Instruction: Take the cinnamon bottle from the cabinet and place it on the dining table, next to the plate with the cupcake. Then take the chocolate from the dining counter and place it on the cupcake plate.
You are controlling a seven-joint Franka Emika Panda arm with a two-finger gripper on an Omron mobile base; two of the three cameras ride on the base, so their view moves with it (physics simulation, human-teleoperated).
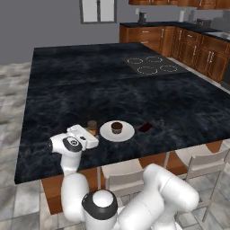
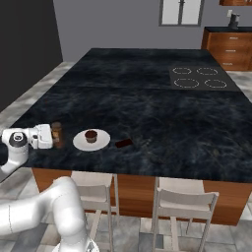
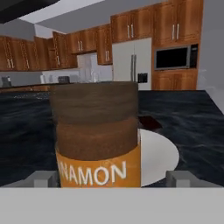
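my jaws stand spread wide, one on each side of the cinnamon bottle and clear of it. the bottle is a brown cylinder with a ribbed dark cap and an orange band, upright on the bench, just beside the round white plate. on the plate sits the small dark cupcake. past it the thin flat chocolate lies on glossy black stone veined in grey. far off, reddish wooden cabinets line the wall.
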